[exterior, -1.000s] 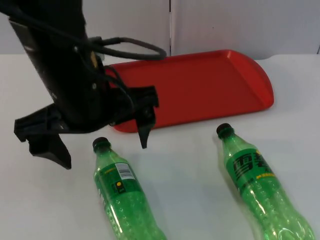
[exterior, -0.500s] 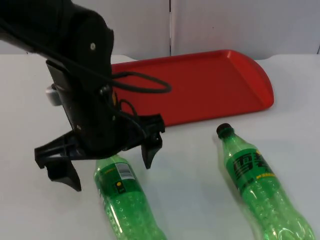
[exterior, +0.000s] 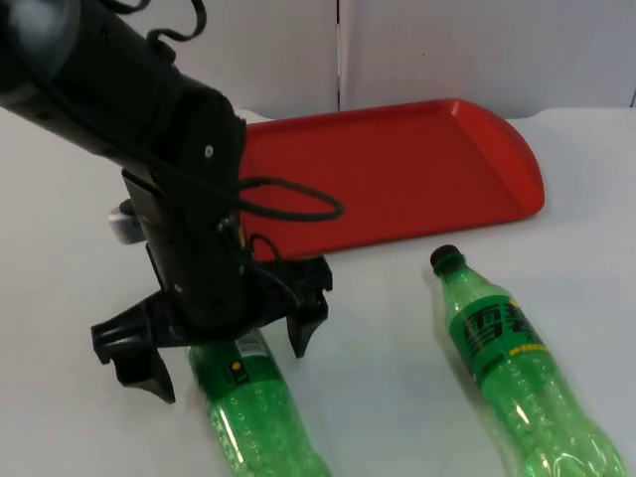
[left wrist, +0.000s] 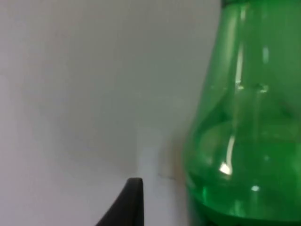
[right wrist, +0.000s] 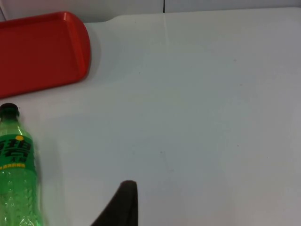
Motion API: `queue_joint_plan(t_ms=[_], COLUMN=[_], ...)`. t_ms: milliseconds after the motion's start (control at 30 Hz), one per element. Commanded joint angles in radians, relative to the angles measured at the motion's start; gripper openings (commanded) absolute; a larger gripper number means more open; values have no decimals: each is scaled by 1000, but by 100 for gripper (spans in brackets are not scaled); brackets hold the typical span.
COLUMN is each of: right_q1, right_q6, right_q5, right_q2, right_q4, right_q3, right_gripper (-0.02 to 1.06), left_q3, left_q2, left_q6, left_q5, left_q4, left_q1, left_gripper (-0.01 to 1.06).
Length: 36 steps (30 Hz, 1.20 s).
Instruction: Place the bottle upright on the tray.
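Observation:
Two green plastic bottles lie on their sides on the white table. The left bottle [exterior: 256,422] has its neck and cap hidden under my left gripper [exterior: 232,368], which is open and straddles the label, one finger on each side. Its shoulder [left wrist: 244,132] is close up in the left wrist view, beside a black fingertip [left wrist: 126,203]. The right bottle [exterior: 507,363], black cap pointing at the tray, lies apart from both arms. The red tray [exterior: 397,169] sits behind the bottles with nothing on it. My right gripper [right wrist: 121,207] waits over bare table to the right of that bottle [right wrist: 16,174].
The tray's rounded right end [right wrist: 70,47] lies near the table's back. The grey partition wall [exterior: 447,50] rises behind the tray. Bare table extends between the two bottles and to the right of the right bottle.
My left arm has come forward and down over the left bottle. Its open fingers now straddle the label, and the cap has gone out of sight beneath the gripper. The bottles have not moved.

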Motion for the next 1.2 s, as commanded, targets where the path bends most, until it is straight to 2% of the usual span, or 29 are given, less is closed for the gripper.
queue_joint_plan(t_ms=[0, 433, 533, 633, 667, 700, 800, 833, 867, 967, 1000, 1033, 1167], right_q1=[-6, -6, -6, -6, -6, -6, -6, -6, -6, -6, -6, -6, -6], right_q6=[0, 0, 0, 0, 0, 0, 0, 0, 0, 0, 0, 0, 0], right_q5=[0, 0, 0, 0, 0, 0, 0, 0, 0, 0, 0, 0, 0], right_q2=[-4, -4, -4, -4, -4, -4, -4, -4, -4, -4, -4, -4, -4], right_q4=[2, 2, 2, 2, 2, 2, 2, 2, 2, 2, 2, 2, 2], right_q3=[2, 2, 2, 2, 2, 2, 2, 2, 2, 2, 2, 2, 2], right_gripper=[105, 105, 105, 105, 105, 105, 105, 105, 105, 105, 105, 105, 105], left_q3=[-3, -3, -3, -3, -3, -3, -3, -3, -3, -3, -3, -3, -3], left_q2=[14, 51, 51, 51, 51, 51, 51, 51, 51, 51, 51, 51, 51], left_q6=[-7, -7, -7, -7, -7, -7, -7, -7, -7, -7, -7, -7, -7], left_q5=[-4, -45, -59, -67, -67, -65, -46, -46, -41, -35, -35, -37, -42], left_q4=[8, 36, 36, 36, 36, 36, 33, 33, 33, 35, 35, 37, 30], left_q1=[-7, -7, -7, -7, -7, -7, -7, -7, -7, -7, -7, -7, -7], left_gripper=[105, 105, 101, 83, 83, 78, 57, 57, 48, 12, 12, 0, 0])
